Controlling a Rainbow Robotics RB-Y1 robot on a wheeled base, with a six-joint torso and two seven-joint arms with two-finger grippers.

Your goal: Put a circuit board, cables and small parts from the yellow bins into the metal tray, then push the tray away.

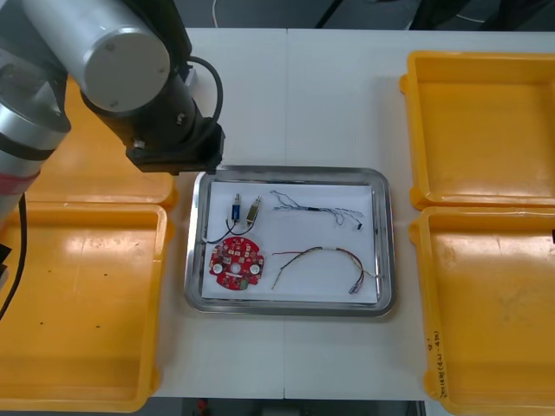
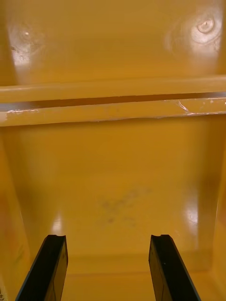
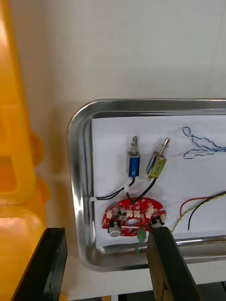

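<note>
The metal tray [image 1: 286, 308] lies mid-table, white inside. In it are a round red circuit board [image 1: 236, 263], two small metal parts [image 1: 245, 209] with a black cable [image 1: 218, 232], a twisted blue and white cable [image 1: 316, 208] and a red and yellow cable [image 1: 321, 260]. My left arm's wrist [image 1: 173, 147] hangs over the tray's far left corner. My left gripper [image 3: 106, 233] is open and holds nothing; the circuit board [image 3: 132, 216] lies just past one fingertip [image 3: 157, 235], with the small metal parts [image 3: 146, 162] beyond. My right gripper [image 2: 107, 240] is open over a bare yellow bin [image 2: 117, 178].
Two yellow bins [image 1: 78, 303] [image 1: 95, 165] stand left of the tray and two [image 1: 486, 121] [image 1: 494, 303] right of it, all bare inside. Bare table stretches beyond the tray's far rim. In the right wrist view the rims of two bins [image 2: 113, 101] meet ahead of the fingers.
</note>
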